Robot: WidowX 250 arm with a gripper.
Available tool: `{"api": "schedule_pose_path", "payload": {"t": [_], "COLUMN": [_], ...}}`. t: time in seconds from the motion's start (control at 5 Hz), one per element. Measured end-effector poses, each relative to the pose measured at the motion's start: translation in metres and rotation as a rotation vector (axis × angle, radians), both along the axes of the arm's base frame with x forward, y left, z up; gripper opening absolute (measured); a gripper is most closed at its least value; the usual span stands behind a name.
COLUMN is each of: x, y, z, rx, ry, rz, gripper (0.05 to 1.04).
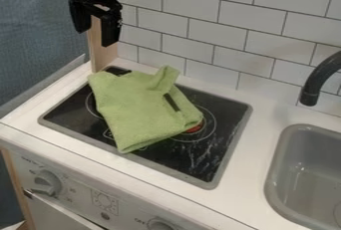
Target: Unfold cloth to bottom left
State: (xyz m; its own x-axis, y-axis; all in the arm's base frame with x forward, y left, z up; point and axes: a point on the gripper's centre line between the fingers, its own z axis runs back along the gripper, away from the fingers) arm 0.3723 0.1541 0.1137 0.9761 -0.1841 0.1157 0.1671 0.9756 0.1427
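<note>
The green cloth (140,109) lies folded and rumpled over the left and middle part of the black stovetop (220,149). One corner of it sticks up at the back, and a small dark strip shows on its right part. High at the upper left, my gripper (94,35) hangs above and behind the cloth, apart from it. Its two fingers are spread open with nothing between them.
A grey sink (283,174) sits at the right, with a dark faucet (309,92) arching over it. White tiled wall (200,30) rises behind the counter (250,184). Knobs (47,181) line the front panel below. A wooden post (101,47) stands behind the gripper.
</note>
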Motion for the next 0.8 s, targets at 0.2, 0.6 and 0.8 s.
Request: {"api": "schedule_pose_path", "payload": {"t": [0.2,0.6,0.8], "x": [-0.003,-0.016,-0.025], "y": [-0.003,-0.029,-0.057], "z": [-0.015,-0.024,-0.010], "rx": [-0.019,-0.111,-0.131], "ry": [0.038,0.075,0.057], "rz": [0.002,0.127,0.219], "gripper": [0.999,0.999,0.999]}}
